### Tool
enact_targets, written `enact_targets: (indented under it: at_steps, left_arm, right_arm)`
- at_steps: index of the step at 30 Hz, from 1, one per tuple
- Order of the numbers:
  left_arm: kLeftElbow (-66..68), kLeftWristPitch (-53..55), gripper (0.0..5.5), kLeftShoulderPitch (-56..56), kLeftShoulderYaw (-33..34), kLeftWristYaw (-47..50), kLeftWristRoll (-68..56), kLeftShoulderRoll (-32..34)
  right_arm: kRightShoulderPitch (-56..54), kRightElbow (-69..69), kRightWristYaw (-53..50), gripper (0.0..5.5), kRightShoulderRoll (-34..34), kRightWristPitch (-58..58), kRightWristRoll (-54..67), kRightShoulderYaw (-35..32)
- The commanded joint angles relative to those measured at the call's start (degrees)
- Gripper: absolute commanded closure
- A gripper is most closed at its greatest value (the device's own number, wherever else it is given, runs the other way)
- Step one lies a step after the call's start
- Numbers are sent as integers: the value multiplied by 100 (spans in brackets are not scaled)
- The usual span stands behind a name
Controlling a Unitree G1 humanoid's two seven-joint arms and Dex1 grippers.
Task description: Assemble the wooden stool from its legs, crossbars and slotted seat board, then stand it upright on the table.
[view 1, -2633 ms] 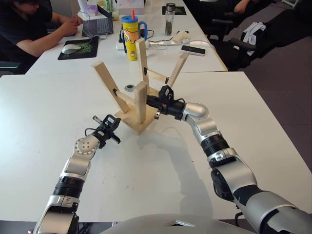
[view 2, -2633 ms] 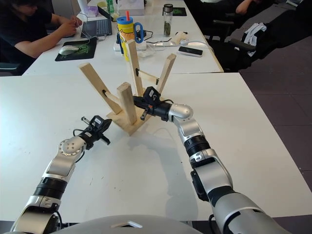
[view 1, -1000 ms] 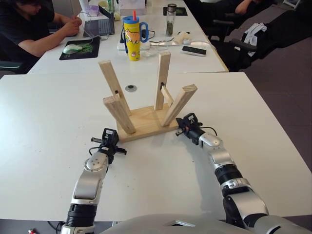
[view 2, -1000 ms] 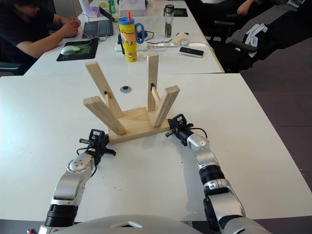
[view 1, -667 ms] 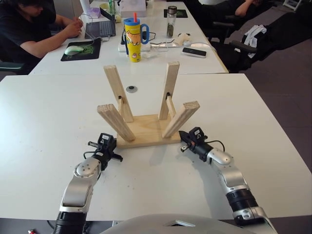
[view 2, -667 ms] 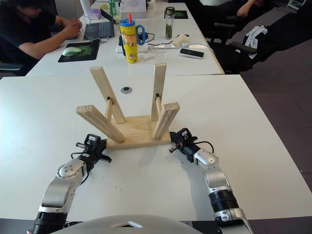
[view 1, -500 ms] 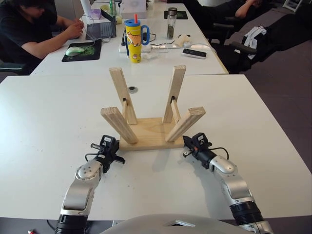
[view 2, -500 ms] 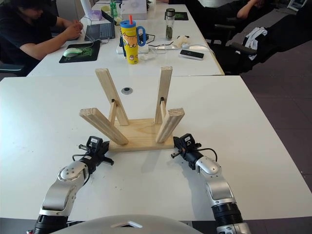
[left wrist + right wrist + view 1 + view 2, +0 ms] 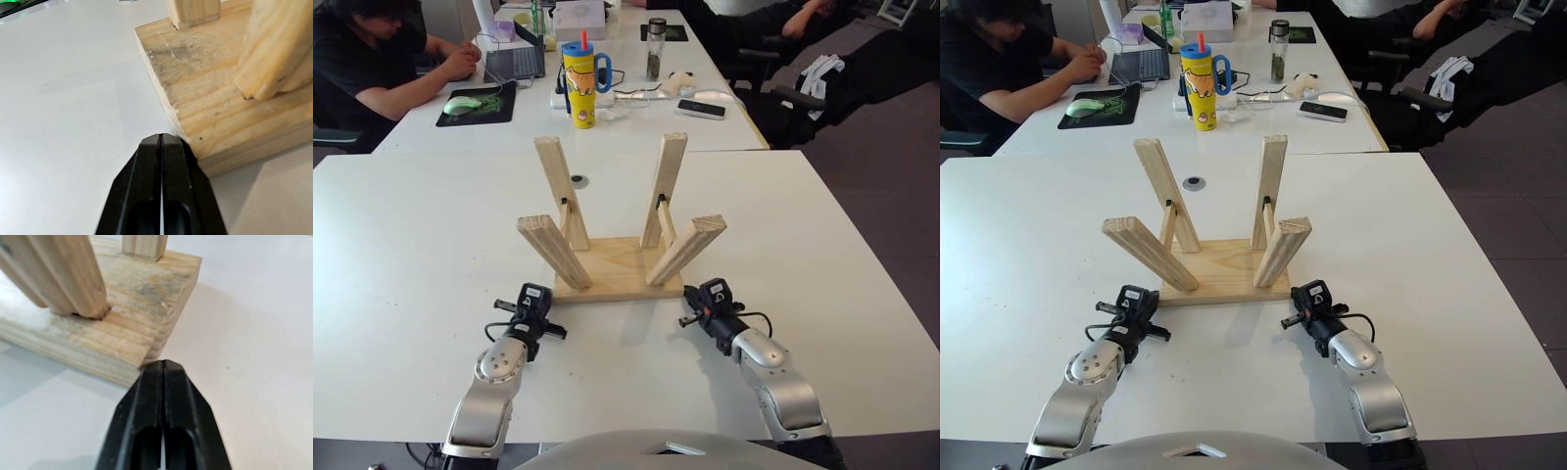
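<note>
Stool [image 9: 619, 257] is set upside down. Its seat board [image 9: 617, 279] lies just ahead of both grippers, long axis spanning between them. Left gripper [image 9: 160, 141] and right gripper [image 9: 163, 366] are closed on nothing, each just beside a near corner, equally near.

No lettering, number or sign can be read anywhere here. The tall yellow plastic cup with a blue handle [image 9: 579, 83] on the far table carries a printed picture on its side, but it is too small to make out any words
</note>
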Motion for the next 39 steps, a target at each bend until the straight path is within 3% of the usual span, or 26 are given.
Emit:
enact_targets:
  at_steps: [1, 6, 12, 31, 37, 39]
  left_arm:
    - [250, 434, 547, -153, -573, -617, -224, 24]
    - [-337, 189, 547, -335, -701, -1304, -1044, -128]
    - [-1469, 726, 547, -700, -496, -1442, -1932, -97]
    - [-2693, 2401, 547, -1376, 719, -2268, -3559, 1405]
    - [-1680, 1309, 547, -1227, 700, -2118, -2468, 1694]
    - [-1197, 673, 519, -1084, 930, -2088, -2222, 1680]
  right_arm:
    - [-118, 38, 183, 550, 142, 251, 41, 436]
    - [-123, -412, 727, 550, 74, 209, 479, 627]
    - [-474, -1434, 1066, 550, -164, 795, 1305, 418]
    - [-1243, -2963, 1029, 550, -743, 2950, 3896, -988]
    - [-1078, -2173, 812, 550, -1091, 1795, 2447, -788]
    - [-815, -1581, 866, 550, -1357, 905, 1748, -742]
